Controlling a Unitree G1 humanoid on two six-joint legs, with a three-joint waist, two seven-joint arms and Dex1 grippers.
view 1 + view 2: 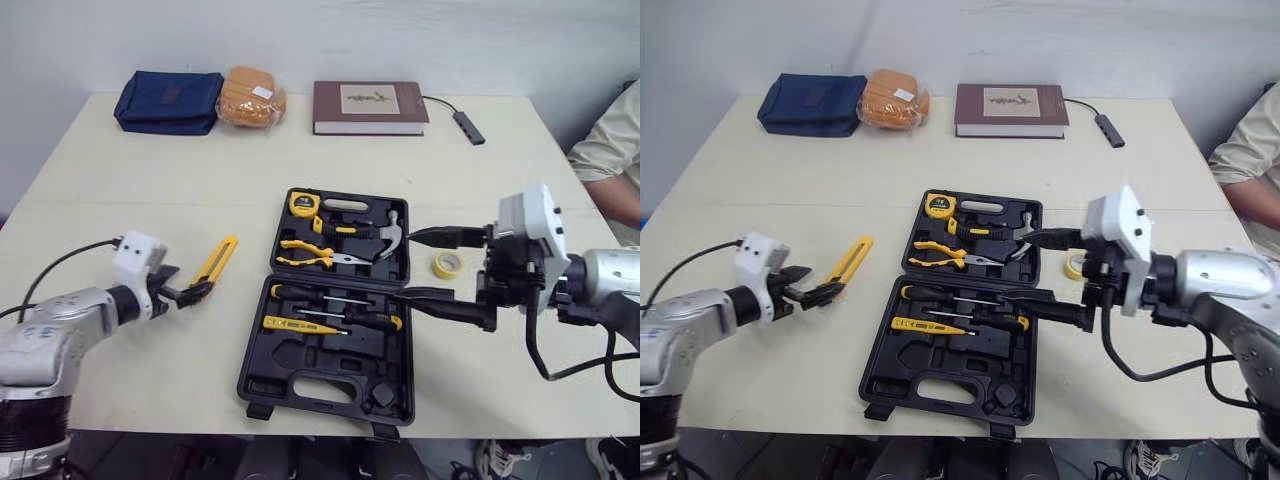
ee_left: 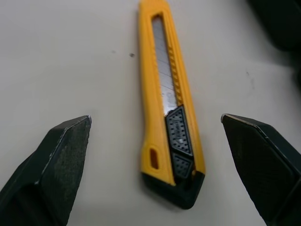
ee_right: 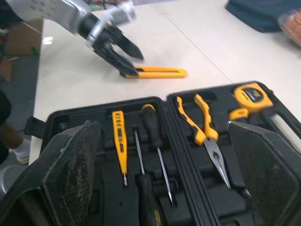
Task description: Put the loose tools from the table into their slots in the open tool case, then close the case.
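I note a slim yellow plastic utility knife with black butt (image 1: pixel 217 262) lying flat on the cream table (image 1: pixel 150 180), left of the open black plastic tool case (image 1: pixel 300 355), left gripper (image 2: pixel 155 117) released, straddling the knife's butt, right gripper (image 3: pixel 161 125) spread wide at the case's right edge.

Tool case (image 3: pixel 61 117) wholly in frame

- Left arm (image 1: pixel 60 322): silver-grey rounded shell, white camera box (image 1: pixel 138 258) at the wrist, thin black cable (image 1: pixel 62 261).
- Right arm (image 1: pixel 610 275): same shell, bulkier white box (image 1: pixel 530 225), thick black cable (image 1: pixel 530 345).
- Fingers (image 2: pixel 61 155): black, wedge-shaped, grainy-faced.
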